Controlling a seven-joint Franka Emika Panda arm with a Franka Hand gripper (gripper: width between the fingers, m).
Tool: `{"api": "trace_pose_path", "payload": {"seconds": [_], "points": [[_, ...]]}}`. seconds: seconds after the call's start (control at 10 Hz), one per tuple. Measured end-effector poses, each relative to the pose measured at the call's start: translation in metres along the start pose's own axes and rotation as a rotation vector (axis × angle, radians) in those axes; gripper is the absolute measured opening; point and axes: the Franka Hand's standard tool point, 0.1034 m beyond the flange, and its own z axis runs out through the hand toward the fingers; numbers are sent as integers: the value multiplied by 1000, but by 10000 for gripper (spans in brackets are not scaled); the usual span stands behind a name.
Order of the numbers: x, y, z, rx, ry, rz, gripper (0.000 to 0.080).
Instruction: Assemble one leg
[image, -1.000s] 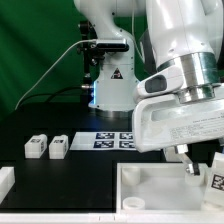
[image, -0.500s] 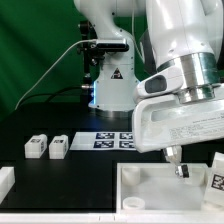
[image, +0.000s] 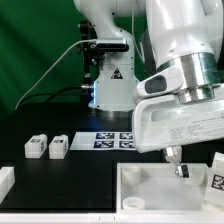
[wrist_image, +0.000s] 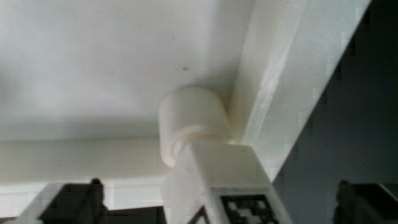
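over the last second the claw (image: 180, 168) opened wider above the tray (image: 150, 187). in the last half second i see no change. in the wrist view its 2 dark fingers (wrist_image: 71, 200) stand wide apart, so the claw is open, with the leg (wrist_image: 210, 140) between them and touching neither. the leg sits tucked into a corner of the tray, its round end by the rim and its tag nearer the camera. 2 more legs (image: 57, 147) lie on the desk near the marker board (image: 115, 140). the leg looks like light, rigid, smooth plastic: unlikely to crush, but apt to slip or twist. i would clamp the flat sides of its blocky body squarely, not the rounded end.
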Motion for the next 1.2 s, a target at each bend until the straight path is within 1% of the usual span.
{"api": "trace_pose_path", "payload": {"seconds": [0.1, 0.2, 0.3, 0.4, 0.5, 0.6, 0.8, 0.9, 1.1, 1.2], "points": [[-1, -1, 0, 2, -12, 5, 649], [1, -6, -7, 17, -119, 35, 649], [19, -4, -23, 15, -112, 33, 649], [16, -5, -24, 25, -201, 39, 649], [20, -8, -27, 45, -327, 51, 649], [25, -11, -26, 59, -406, 59, 649], [27, -9, -18, 82, -527, 69, 649], [38, -8, -14, 81, -492, 72, 649], [34, -6, -5, 81, -482, 76, 649], [34, -7, -1, 76, -454, 75, 649]]}}
